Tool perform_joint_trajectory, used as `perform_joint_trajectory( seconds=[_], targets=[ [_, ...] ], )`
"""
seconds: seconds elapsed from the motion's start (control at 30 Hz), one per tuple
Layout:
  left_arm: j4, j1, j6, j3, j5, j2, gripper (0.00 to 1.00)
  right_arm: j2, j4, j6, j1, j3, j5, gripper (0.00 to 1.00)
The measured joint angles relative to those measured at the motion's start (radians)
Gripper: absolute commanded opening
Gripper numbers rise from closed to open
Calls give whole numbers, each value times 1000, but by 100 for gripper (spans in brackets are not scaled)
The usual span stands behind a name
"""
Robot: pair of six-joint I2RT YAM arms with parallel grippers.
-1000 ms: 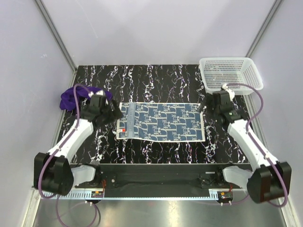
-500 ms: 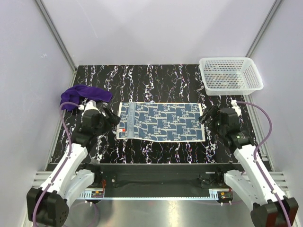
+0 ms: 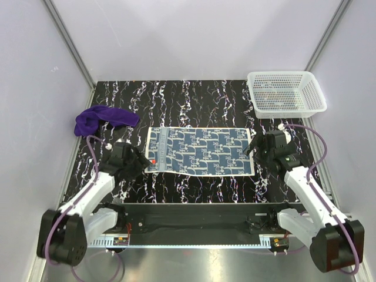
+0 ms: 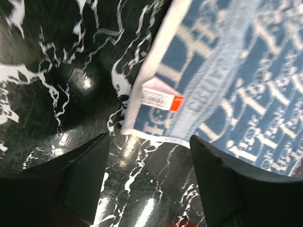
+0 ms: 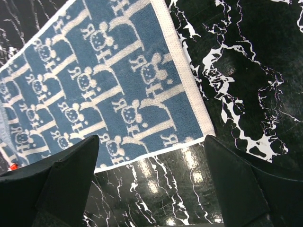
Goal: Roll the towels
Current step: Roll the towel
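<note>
Counting two towels on the table (image 3: 194,97): one patterned towel (image 3: 200,151) spread flat in the middle, one purple towel (image 3: 103,119) bunched at far left, well apart. One mesh basket (image 3: 288,107) far right. Two grippers, both parted, gripping nothing: left gripper (image 4: 149,142) straddling the patterned towel's near-left corner (red tag (image 4: 161,98) there), right gripper (image 5: 151,142) over its near-right corner.

I find a small white tag (image 4: 161,98) with a red end at the patterned towel's (image 5: 109,80) corner; its print is too blurred to read. Lettering on the towel's woven band (image 4: 210,92) is equally illegible. The repeating print includes R-like shapes.
</note>
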Motion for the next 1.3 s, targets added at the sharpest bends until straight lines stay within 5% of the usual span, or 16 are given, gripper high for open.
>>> perform_joint_trajectory(
  seconds=[0.4,1.1,1.3],
  targets=[
    [97,0,-26,-48,73,114,57,91,3,-26,0,3,0,100],
    [119,0,-5,-72,50,89,0,120,9,-34,-22,9,-19,99],
    [67,0,19,-53,24,55,0,126,9,-35,-23,9,-31,98]
  ],
)
